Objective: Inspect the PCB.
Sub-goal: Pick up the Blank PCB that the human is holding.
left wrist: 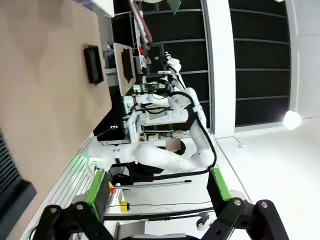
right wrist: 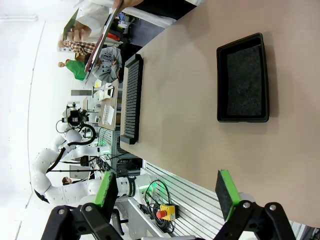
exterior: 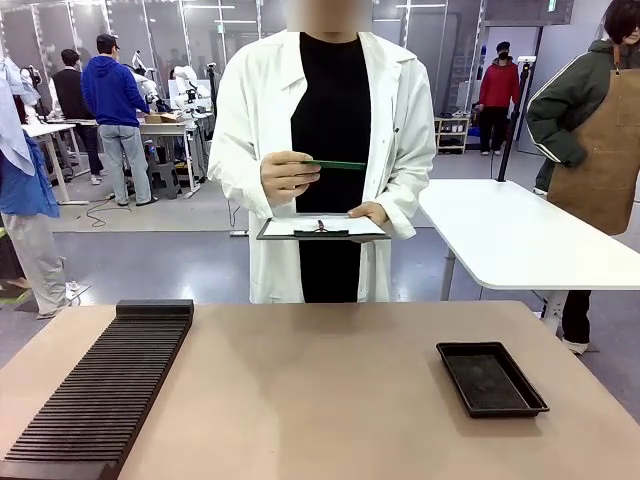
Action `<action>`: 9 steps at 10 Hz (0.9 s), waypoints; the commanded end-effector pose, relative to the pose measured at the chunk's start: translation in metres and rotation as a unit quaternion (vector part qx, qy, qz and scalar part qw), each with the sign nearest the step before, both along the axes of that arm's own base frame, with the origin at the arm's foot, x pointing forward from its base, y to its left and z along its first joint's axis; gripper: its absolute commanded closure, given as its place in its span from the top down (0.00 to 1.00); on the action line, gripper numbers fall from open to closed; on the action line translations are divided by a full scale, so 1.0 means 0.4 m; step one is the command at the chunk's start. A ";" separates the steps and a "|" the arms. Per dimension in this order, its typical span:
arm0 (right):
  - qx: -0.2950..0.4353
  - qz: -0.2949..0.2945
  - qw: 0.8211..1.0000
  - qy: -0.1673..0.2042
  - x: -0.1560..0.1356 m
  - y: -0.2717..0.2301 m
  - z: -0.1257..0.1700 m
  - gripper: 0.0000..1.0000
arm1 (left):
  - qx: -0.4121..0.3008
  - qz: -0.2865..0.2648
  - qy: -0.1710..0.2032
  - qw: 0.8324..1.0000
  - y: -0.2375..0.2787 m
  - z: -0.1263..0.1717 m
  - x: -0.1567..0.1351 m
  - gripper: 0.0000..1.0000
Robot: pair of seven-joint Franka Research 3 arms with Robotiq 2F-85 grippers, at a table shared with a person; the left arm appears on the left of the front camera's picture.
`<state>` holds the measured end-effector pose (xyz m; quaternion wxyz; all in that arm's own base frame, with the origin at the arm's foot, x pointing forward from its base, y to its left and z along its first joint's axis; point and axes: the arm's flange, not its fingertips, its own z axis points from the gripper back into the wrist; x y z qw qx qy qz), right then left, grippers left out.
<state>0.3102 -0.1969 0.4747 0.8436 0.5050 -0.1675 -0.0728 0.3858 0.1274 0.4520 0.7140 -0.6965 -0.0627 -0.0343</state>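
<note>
1. The left end effector [left wrist: 157, 200] and right end effector [right wrist: 167, 200] are both released, jaws wide, grasping nothing.
2. On the counter [exterior: 320, 400], the black tray [exterior: 490, 378] lies bare on the right and a slotted rack [exterior: 100, 400] on the left.
3. The person's hand [exterior: 288, 175] holds the PCB [exterior: 335, 165] above a clipboard [exterior: 322, 228]. It shows edge-on, so its face is unreadable.
4. The person's inspection seems to be in hand. Next probably calls for receiving the board.

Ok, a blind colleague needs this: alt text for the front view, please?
A person in a white lab coat stands across the table, holding a thin green PCB in one hand and a clipboard in the other. A slotted black rack and a black tray lie on it.
</note>
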 end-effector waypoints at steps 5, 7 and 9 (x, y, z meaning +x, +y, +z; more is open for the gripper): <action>-0.003 0.002 1.000 0.003 -0.004 -0.001 0.005 1.00 | -0.002 0.026 -0.025 0.999 0.030 -0.052 -0.082 1.00; -0.003 0.002 1.000 0.003 -0.004 -0.001 0.005 1.00 | 0.006 0.029 -0.007 1.000 0.047 -0.052 -0.108 1.00; -0.003 0.002 1.000 0.003 -0.004 -0.001 0.005 1.00 | 0.006 0.029 -0.007 1.000 0.047 -0.052 -0.108 1.00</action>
